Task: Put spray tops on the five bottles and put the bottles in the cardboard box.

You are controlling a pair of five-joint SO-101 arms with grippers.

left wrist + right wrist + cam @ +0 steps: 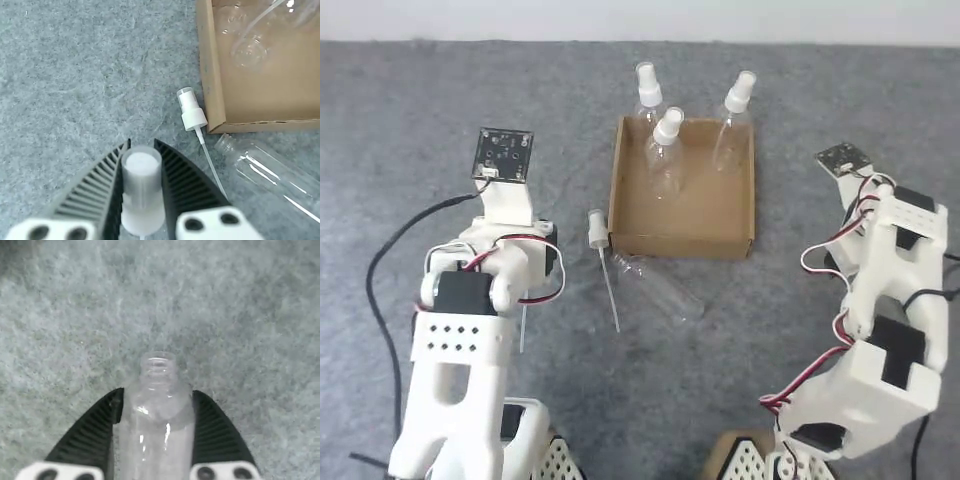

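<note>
Grey carpet [420,110] meets a pale wall [620,18], wide beside the cardboard box [680,243]. Left gripper [141,145] clamps a spray top [142,192]; right gripper [157,392] clamps an uncapped bottle [157,427].

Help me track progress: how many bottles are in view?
5: three topped bottles upright at the box; one bare bottle lying before it; one in the right pincer.

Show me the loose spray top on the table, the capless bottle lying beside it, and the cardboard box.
loose spray top [193,118]: left wrist view, on its white collar.
lying bottle [272,172]: left wrist view, on its clear body.
cardboard box [682,243]: high view, on its near wall.
</note>
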